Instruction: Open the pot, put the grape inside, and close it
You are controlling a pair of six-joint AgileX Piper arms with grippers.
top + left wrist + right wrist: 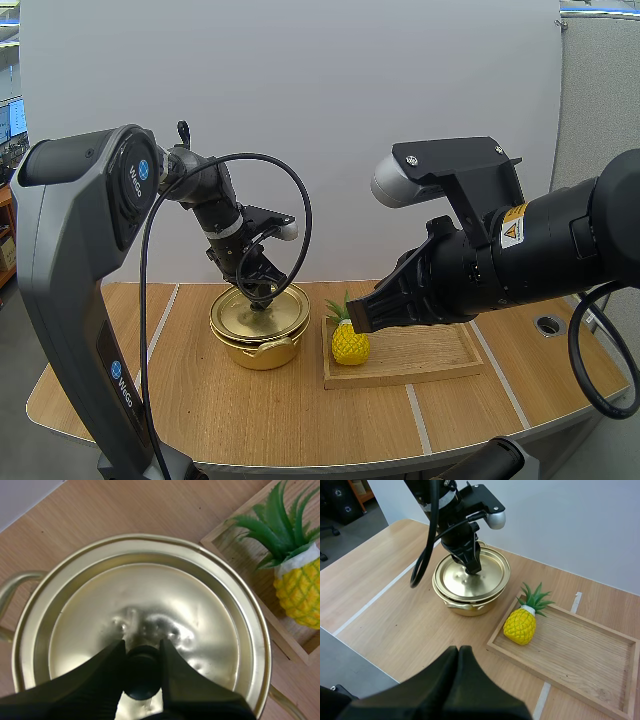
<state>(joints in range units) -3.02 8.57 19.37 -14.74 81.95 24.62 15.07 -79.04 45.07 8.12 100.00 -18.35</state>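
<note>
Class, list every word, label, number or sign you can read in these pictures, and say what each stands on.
Upper blue round badge on the grey left arm: white lettering, too small to read.
Lower blue round badge, same arm: likewise unreadable.
Yellow label on the black right arm: black warning triangle; print too small.
Golden metal pot, yellow toy pineapple, wooden tray: no text.

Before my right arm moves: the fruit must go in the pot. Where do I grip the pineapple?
Probably the pineapple by its yellow body, from above: that is round and clear, the leaves thin, the tray rim close beside it.
</note>
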